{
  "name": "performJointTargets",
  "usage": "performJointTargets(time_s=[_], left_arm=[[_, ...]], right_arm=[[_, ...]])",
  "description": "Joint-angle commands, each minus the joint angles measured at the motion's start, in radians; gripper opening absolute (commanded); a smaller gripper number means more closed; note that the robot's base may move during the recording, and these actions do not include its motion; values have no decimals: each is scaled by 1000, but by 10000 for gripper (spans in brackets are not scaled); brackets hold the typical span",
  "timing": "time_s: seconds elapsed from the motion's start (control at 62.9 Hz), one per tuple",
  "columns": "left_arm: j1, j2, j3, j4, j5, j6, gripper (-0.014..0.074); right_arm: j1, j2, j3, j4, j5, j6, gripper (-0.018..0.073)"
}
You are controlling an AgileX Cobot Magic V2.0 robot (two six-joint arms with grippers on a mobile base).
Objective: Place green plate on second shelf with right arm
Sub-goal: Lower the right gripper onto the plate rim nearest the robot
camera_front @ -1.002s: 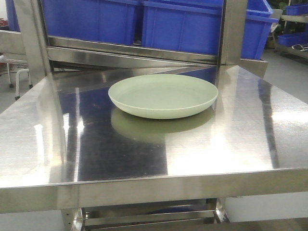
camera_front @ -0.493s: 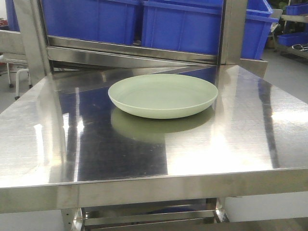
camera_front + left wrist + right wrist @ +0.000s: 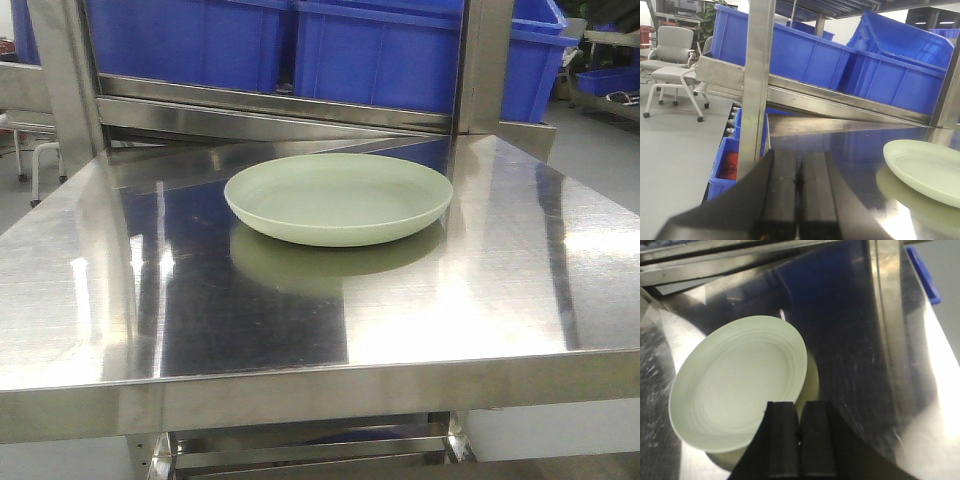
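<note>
1. Only the left wrist view shows a grey chair (image 3: pixel 670 45), far left of the left claw (image 3: pixel 799 160), whose fingers press together on nothing. Blue bins (image 3: pixel 790 50) stand ahead, and the green plate (image 3: pixel 927 170) lies ahead-right.
2. The right claw (image 3: pixel 800 412), likewise closed and empty, has the plate just ahead-left on the steel table (image 3: pixel 865 340).
3. The front view shows part of the dark right claw at its top right corner, and the plate lying flat below the bins.

surface: stainless steel shelf (image 3: pixel 480 300) | on it: green plate (image 3: pixel 338 198), resting flat near the back
</note>
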Motion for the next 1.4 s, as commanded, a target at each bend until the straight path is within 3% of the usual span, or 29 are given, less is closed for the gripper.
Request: performJointTargets(time_s=[0.0,0.143,0.223,0.286,0.413,0.684,0.859,1.383], left_arm=[[-7,-16,41,-6,-79,-3,130],[-7,-16,41,-6,-79,-3,130],[-7,-16,41,-6,-79,-3,130],[-7,-16,41,-6,-79,-3,130],[-7,-16,41,-6,-79,-3,130],[-7,-16,41,-6,-79,-3,130],[-7,-16,41,-6,-79,-3,130],[-7,-16,41,-6,-79,-3,130]], right_arm=[[1,81,-123,8,-40,-11,49],[16,243,-290,8,70,-102,52],[35,314,-380,7,121,-244,94],[40,361,-434,10,157,-287,155],[40,452,-517,36,210,-286,256],[38,595,-578,64,196,-286,269],[38,655,-597,64,204,-268,401],[-45,672,-597,64,160,-174,406]])
